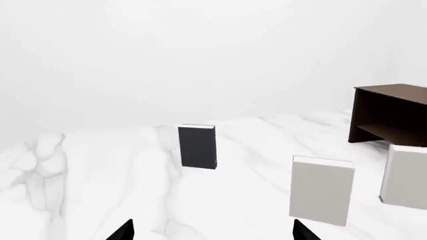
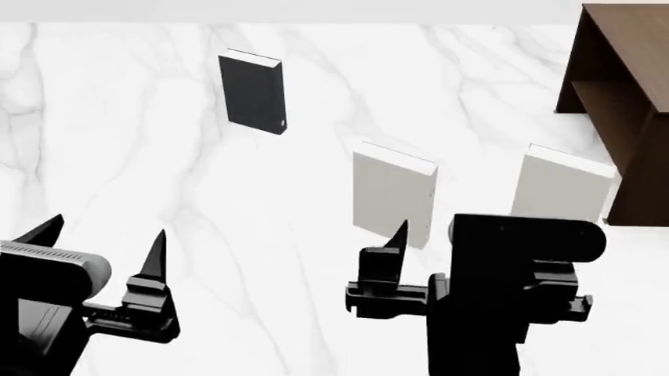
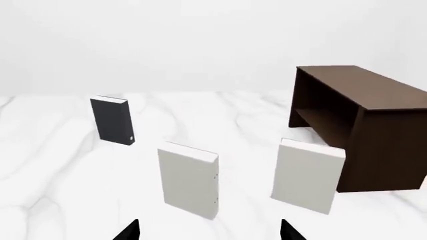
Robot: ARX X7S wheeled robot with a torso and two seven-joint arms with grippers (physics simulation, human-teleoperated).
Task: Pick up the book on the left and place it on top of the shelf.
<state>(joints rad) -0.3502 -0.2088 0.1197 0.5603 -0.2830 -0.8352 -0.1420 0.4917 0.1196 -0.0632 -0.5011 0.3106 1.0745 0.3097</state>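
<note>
The black book (image 2: pixel 252 92) stands upright on the marble table (image 2: pixel 125 157), well apart from the shelf (image 2: pixel 616 78). The left gripper (image 2: pixel 103 239) and right gripper (image 3: pixel 210 231) both hover spread wide, holding nothing.

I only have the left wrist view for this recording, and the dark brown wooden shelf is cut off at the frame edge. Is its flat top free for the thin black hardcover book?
Observer: Yes. The right wrist view shows most of the dark brown wooden shelf, and nothing lies on its flat top.
Operator: What is the right arm doing?
Observer: The right gripper is open and empty, with the middle pale grey-white book standing ahead of it.
Operator: And the left gripper? I only see two tips.
Observer: In the head view the left gripper is open and empty, well short of the thin black hardcover book.
</note>
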